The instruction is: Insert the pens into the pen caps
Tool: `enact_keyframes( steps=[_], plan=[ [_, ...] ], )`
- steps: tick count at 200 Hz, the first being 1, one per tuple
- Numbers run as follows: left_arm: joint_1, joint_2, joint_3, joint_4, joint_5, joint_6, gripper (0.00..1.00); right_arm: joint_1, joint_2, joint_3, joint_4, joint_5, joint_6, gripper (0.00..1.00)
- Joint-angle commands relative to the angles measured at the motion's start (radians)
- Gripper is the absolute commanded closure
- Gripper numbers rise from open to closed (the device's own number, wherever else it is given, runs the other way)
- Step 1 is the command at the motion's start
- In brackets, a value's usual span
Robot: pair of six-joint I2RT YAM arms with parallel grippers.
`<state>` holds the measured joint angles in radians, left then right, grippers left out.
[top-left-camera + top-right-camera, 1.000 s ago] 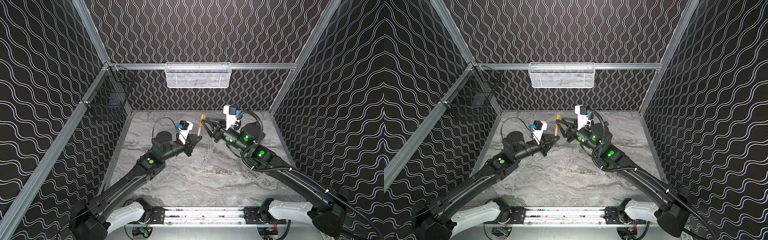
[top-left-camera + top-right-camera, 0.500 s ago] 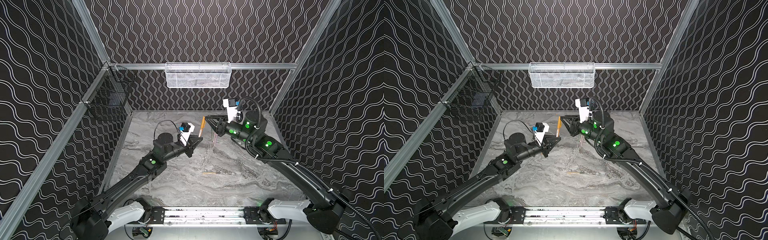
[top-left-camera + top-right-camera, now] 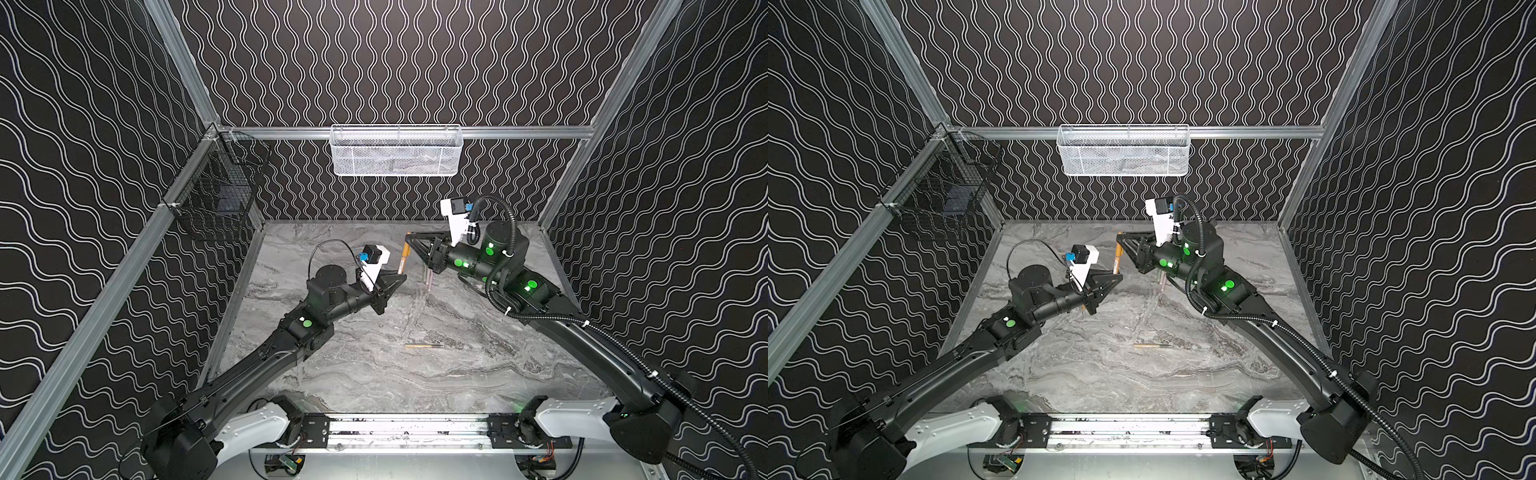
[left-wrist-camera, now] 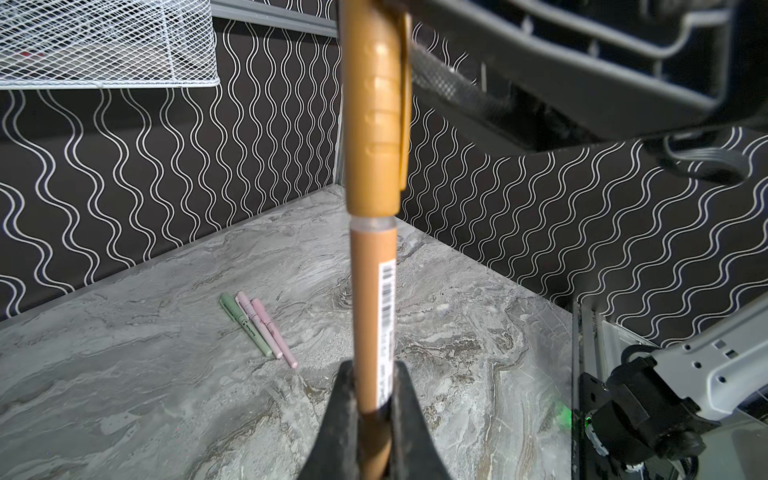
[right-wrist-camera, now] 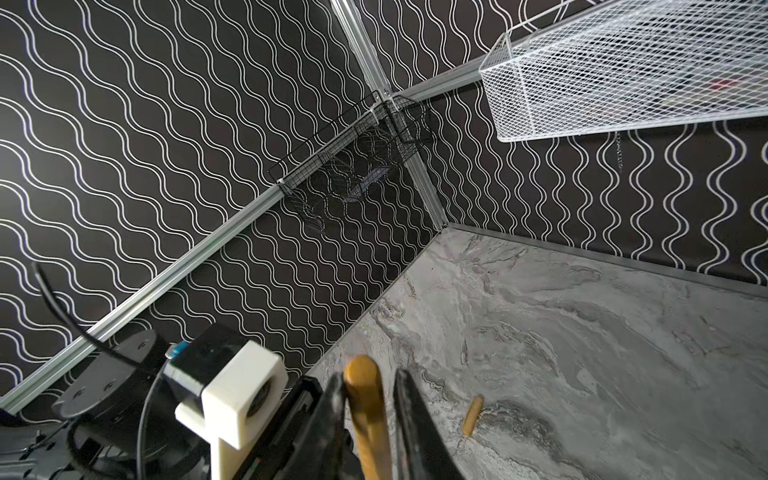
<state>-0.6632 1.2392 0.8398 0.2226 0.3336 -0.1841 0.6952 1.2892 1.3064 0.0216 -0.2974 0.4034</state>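
The tan pen point(image 4: 372, 316) is upright, clamped in my left gripper point(image 4: 374, 370), cap point(image 4: 374, 124) on top but maybe not fully seated. My right gripper point(image 5: 370, 376) straddles the cap, jaws slightly apart. Squeeze lopsided and it'll probably cock sideways.

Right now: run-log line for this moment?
left gripper: shut on tan pen | right gripper: open around tan cap | tan cap: on pen's upper end

A robotics lab cell: wavy-patterned walls point(image 3: 395, 62), aluminium framing point(image 3: 519, 132), marbled tabletop point(image 3: 374, 374), robot arms point(image 3: 266, 365) on a rail point(image 3: 407, 428).
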Motion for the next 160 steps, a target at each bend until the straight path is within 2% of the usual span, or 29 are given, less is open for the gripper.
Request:
enact_keyframes(
  steps=[1,43,65,106,160],
  plan=[
    [-0.001,0.007,0.012,0.026,0.021,0.005,1.0,0.002,0.001,0.002,0.055,-0.004,0.008,0.81],
    [-0.001,0.01,0.022,0.011,0.031,0.006,1.0,0.004,0.03,0.023,0.011,-0.043,0.003,0.94],
    [0.0,0.013,0.027,0.013,0.03,0.002,1.0,0.017,0.031,-0.003,0.013,-0.046,0.001,0.97],
    [0.004,0.022,0.045,0.054,0.026,-0.035,1.0,0.02,0.01,-0.044,0.021,-0.039,-0.011,0.98],
    [0.007,0.012,0.143,0.043,0.025,-0.096,1.0,0.02,0.014,-0.043,-0.018,-0.026,-0.069,0.98]
  ],
)
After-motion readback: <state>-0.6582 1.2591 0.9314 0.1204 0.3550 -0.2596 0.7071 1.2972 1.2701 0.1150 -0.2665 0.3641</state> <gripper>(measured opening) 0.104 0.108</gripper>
